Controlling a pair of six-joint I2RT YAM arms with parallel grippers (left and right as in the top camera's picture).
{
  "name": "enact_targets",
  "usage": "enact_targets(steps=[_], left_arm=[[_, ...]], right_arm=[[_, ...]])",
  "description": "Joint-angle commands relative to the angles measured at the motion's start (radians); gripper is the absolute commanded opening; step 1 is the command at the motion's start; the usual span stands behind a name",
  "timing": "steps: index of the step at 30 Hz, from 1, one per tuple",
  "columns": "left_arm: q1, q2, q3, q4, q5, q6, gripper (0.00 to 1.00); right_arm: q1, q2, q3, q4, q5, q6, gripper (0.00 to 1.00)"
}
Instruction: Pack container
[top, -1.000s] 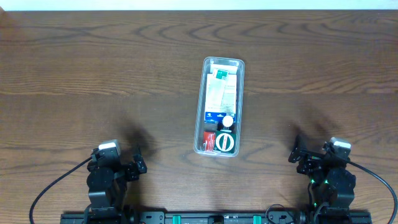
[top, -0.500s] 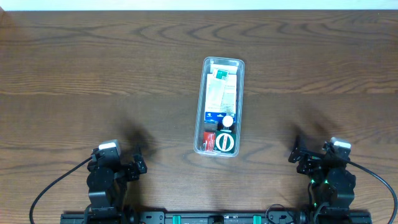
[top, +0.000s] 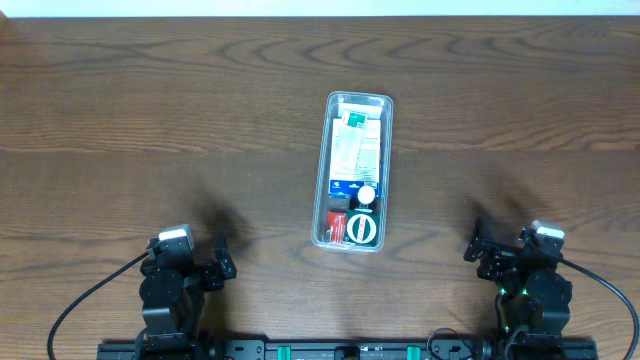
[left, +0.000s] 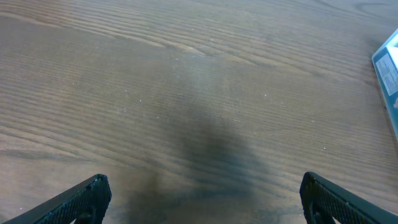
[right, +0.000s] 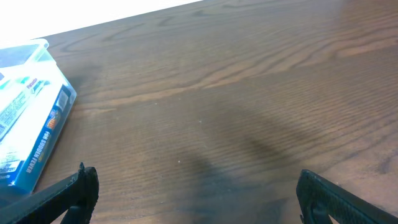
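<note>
The clear plastic container (top: 387, 150) lies lengthwise in the middle of the table. It holds white and green boxes, a blue carton (top: 352, 186), a small white round thing, a red item and a dark green round item. Its edge shows in the left wrist view (left: 387, 68) and in the right wrist view (right: 30, 48). My left gripper (left: 202, 193) is open and empty near the front left (top: 222, 255). My right gripper (right: 196, 190) is open and empty near the front right (top: 476, 240). Both are far from the container.
The brown wooden table (top: 150, 120) has a white strip along its far edge. The arm bases and a black rail (top: 350, 350) sit at the front edge.
</note>
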Motion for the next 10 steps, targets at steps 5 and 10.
enact_targets(steps=[5,10], left_arm=[[0.005,-0.007,-0.012,0.002,0.008,-0.013,0.98],[0.005,-0.007,-0.012,0.002,0.008,-0.013,0.98]], right_arm=[[-0.003,-0.006,-0.003,0.002,-0.002,0.004,0.99],[-0.003,-0.006,-0.003,0.002,-0.002,0.004,0.99]])
